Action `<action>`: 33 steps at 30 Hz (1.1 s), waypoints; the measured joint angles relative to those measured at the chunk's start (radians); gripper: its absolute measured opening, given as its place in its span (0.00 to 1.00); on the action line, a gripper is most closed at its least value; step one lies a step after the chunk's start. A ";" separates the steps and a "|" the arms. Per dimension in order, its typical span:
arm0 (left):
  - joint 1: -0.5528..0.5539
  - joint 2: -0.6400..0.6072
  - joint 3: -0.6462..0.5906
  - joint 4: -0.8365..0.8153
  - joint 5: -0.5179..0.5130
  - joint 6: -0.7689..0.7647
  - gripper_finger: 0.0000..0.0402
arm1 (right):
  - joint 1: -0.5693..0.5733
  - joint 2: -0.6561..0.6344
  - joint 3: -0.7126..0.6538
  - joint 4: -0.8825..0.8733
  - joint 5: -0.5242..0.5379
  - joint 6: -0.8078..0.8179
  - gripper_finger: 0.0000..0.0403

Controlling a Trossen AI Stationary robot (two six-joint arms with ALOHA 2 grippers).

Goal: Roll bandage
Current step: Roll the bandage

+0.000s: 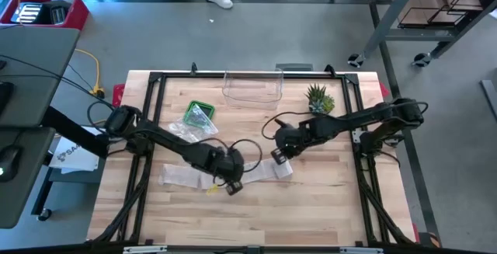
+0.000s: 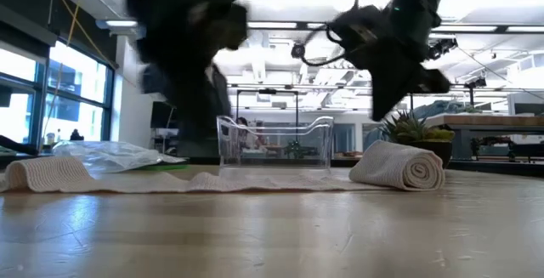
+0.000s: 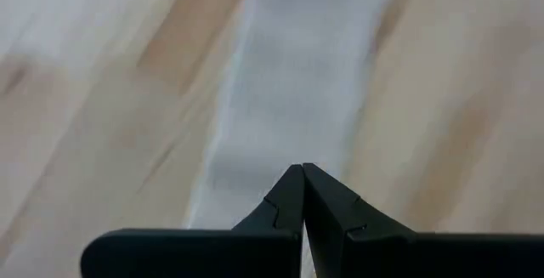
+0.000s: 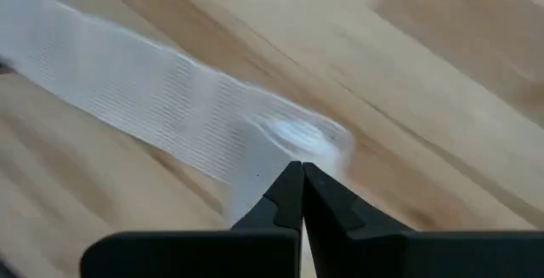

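Note:
A white bandage [image 1: 194,175] lies as a flat strip along the wooden table. Its right end is wound into a small roll [image 2: 399,166], which rests on its side on the table. My left gripper [image 3: 303,169] is shut and hangs over the flat strip [image 3: 289,82], near the strip's middle [image 1: 232,186]. My right gripper [image 4: 303,169] is shut and hangs just above the roll [image 4: 297,135]; in the low view its tip [image 2: 379,113] is clear of the roll's top.
A clear plastic container [image 1: 252,88] stands at the far middle of the table, with a small potted plant [image 1: 319,99] to its right. A green tray holding a plastic bag [image 1: 199,116] sits at the far left. Bare wood lies toward the near edge.

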 joint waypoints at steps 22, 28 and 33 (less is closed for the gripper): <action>0.095 0.403 0.399 0.129 0.007 0.129 0.00 | 0.098 -0.093 -0.467 0.584 -0.054 0.337 0.00; 0.120 0.424 0.400 0.129 0.042 0.137 0.00 | 0.118 -0.060 -0.466 0.603 -0.011 0.336 0.00; 0.134 0.418 0.401 0.129 0.017 0.142 0.00 | 0.120 -0.059 -0.466 0.620 0.001 0.312 0.00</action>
